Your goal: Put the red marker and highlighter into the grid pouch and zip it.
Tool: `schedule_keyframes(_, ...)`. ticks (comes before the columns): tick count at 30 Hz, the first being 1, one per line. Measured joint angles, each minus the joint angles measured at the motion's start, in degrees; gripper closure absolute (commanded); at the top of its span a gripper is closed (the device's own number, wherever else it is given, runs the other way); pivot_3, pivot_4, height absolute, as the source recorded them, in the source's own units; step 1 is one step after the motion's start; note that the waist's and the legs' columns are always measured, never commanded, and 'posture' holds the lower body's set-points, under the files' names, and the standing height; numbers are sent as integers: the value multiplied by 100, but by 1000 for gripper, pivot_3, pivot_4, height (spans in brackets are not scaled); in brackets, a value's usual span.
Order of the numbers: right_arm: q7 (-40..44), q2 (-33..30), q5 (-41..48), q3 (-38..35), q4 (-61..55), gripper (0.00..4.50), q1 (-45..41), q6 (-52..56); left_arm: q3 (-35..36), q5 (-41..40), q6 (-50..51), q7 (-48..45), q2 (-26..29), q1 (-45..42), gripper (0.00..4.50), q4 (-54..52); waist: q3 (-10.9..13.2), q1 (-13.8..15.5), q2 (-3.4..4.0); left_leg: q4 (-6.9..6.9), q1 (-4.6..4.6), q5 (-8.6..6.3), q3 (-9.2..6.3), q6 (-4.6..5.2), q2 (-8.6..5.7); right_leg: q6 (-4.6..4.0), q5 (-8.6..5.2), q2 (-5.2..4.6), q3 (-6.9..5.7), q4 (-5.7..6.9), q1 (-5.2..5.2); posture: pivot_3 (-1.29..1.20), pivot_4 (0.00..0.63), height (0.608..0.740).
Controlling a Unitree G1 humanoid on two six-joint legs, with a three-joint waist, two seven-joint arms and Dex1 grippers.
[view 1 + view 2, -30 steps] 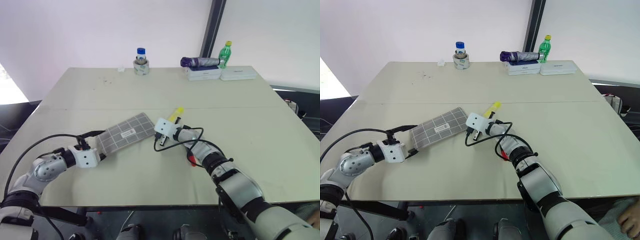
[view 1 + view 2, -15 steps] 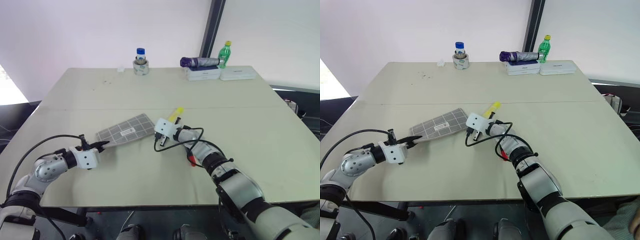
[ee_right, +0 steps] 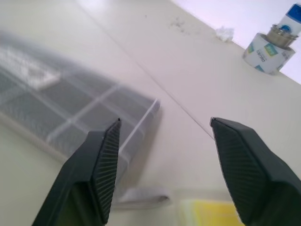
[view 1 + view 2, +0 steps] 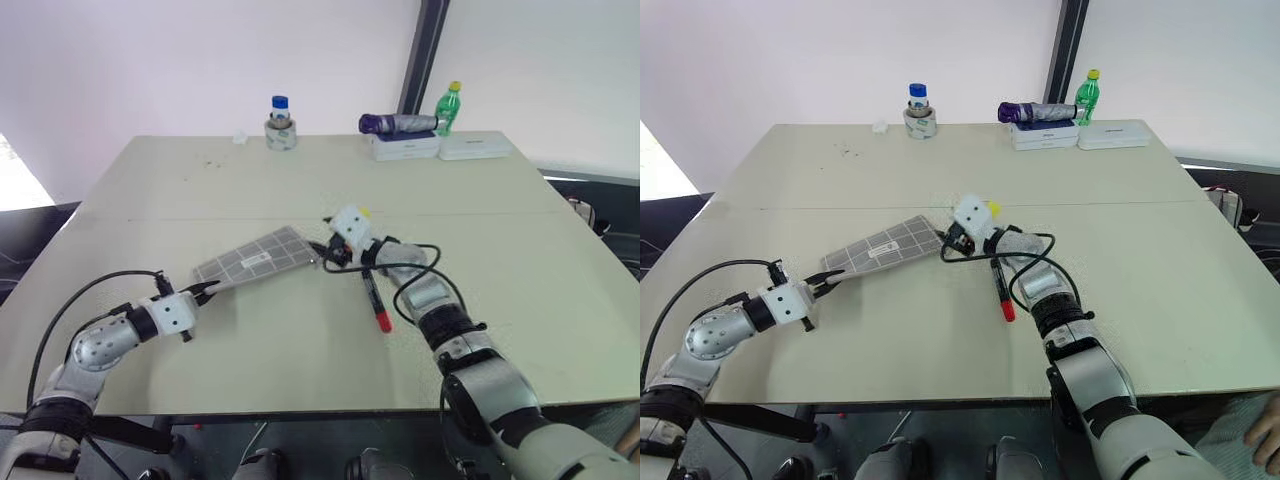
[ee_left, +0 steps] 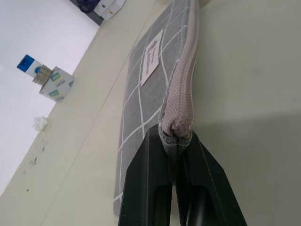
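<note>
I see a pale tabletop (image 4: pixel 200 190) carrying a grid pouch (image 4: pixel 262 257), pinched at one corner by my left fingers (image 5: pixel 146 188). A red marker (image 4: pixel 376 300) lies just under my right arm, behind its spread fingers (image 3: pixel 106 165). Well beyond both sit a tape roll (image 4: pixel 279 134), two white boxes (image 4: pixel 440 146) and a green bottle (image 4: pixel 450 107).

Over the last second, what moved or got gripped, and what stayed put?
The left pincer closed on the near corner of the grid pouch. The right pincer opened and swung up toward the pouch's far end, uncovering the red marker. The pouch's near corner has been drawn up; the marker and the highlighter lie as before.
</note>
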Motion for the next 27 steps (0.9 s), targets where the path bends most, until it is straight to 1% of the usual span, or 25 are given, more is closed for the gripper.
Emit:
schedule_keyframes(3,399,-208,359,-48,-1058,1676,688,882,98,-91,230,7,-7,212,4500,-358,-1,5,-1,1,0,-1,-2,2,0,0,0,-1,0,-1,2,0,150,737)
schedule_keyframes(7,347,-189,380,137,-1591,1676,1225,1558,245,-221,576,25,-87,352,4500,-776,0,-28,0,2,2,0,-2,-1,1,-1,0,0,0,9,-3,0,150,737)
schedule_keyframes(10,219,-214,300,212,-1746,1676,1270,1509,344,-347,816,14,-97,448,4500,-1171,0,-27,0,1,2,0,-2,-1,0,0,0,0,0,9,-4,0,150,737)
schedule_keyframes(14,1,-190,158,266,-1743,1676,1253,1036,550,-514,1119,-25,-56,559,4500,-1623,0,-24,-1,0,1,0,-2,-1,0,0,0,1,0,6,-4,0,150,737)
schedule_keyframes(20,-171,145,283,172,-1467,1676,1141,942,857,-654,1383,-59,26,588,4500,-2000,1,-18,-2,0,1,1,-1,-2,0,0,0,1,0,4,-2,0,150,737)
schedule_keyframes(24,-219,498,533,84,-1234,1676,1095,1018,898,-720,1466,-144,26,595,4500,-2074,1,-22,-2,0,1,1,-1,-2,0,0,0,2,0,4,-2,0,150,737)
schedule_keyframes(25,-225,560,616,61,-1154,1915,1035,1063,898,-720,1467,-160,25,597,4500,-2095,1,-22,-2,0,1,1,-1,-2,0,0,0,2,0,4,-2,0,150,737)
schedule_keyframes(27,-228,682,752,-48,-1081,2554,933,1134,899,-719,1467,-166,25,597,4500,-2113,1,-17,-2,0,1,1,-1,-2,0,0,0,2,0,4,-2,0,150,737)
